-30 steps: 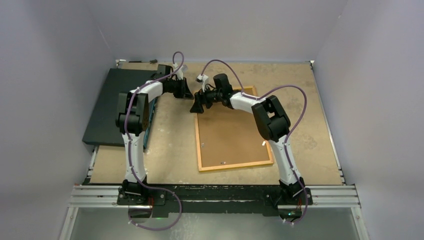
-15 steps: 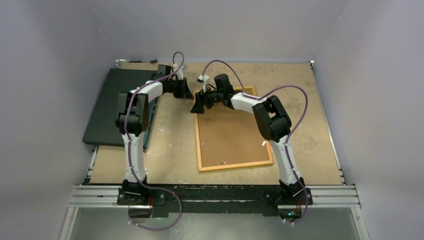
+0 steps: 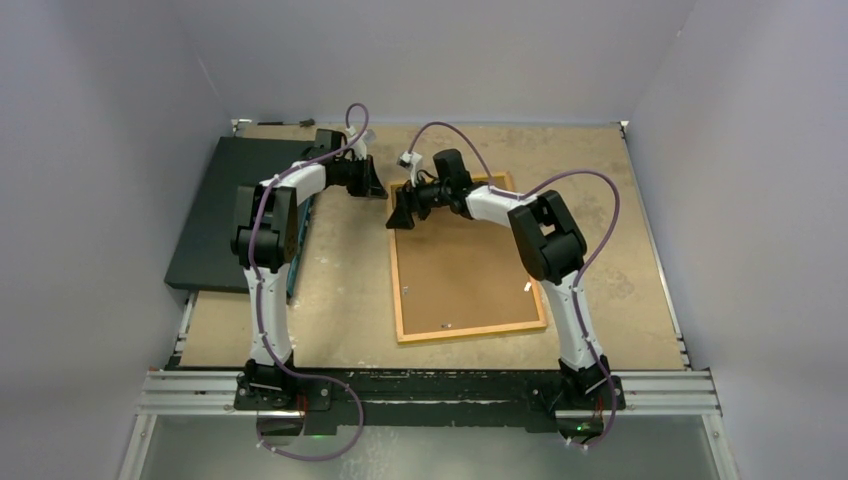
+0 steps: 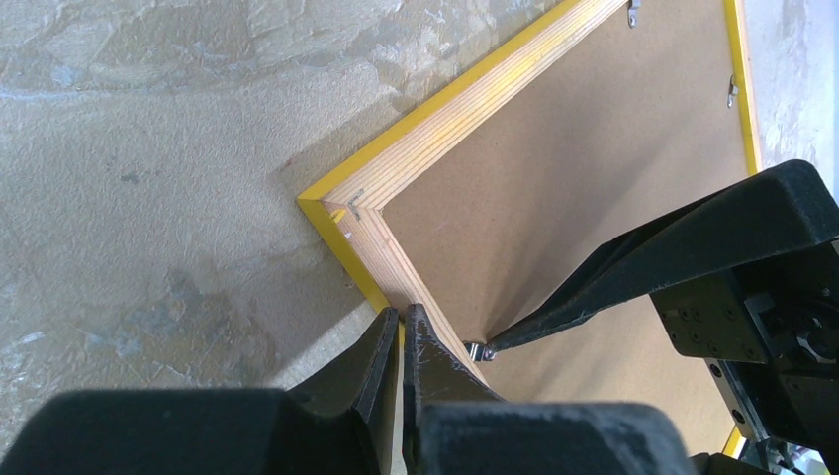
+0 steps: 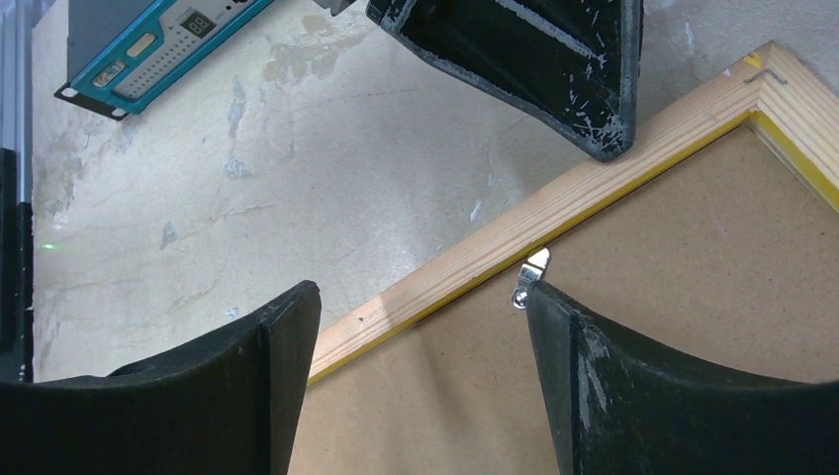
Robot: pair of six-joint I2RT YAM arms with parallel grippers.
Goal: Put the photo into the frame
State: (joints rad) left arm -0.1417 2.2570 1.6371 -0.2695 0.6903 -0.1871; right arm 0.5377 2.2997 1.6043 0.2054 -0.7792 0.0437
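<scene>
There, astride frame [image 5: 613, 170] edge (right hand [image 5: 420, 297])

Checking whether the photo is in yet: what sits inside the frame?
A brown backing board fills the frame, metal tabs at its edge. Anything under the board is covered.

Frame [image 4: 465, 104] back: pale layered wood rails, bare and matt, with a smooth bright yellow painted outer edge. The backing board [image 4: 574, 178] inside it looked like matt brown fibreboard, finely grained, and the small clip [image 5: 531, 277] on it was shiny bare metal. Table [image 4: 148, 148]: rough, mottled beige pressed-chip surface, worn and blotchy, without sheen. Fingers [image 5: 534, 59] of the left gripper [image 4: 401, 322] were matt black plastic, scuffed with whitish scratches, and the slab [image 3: 210, 220] was dark and flat matt.
</scene>
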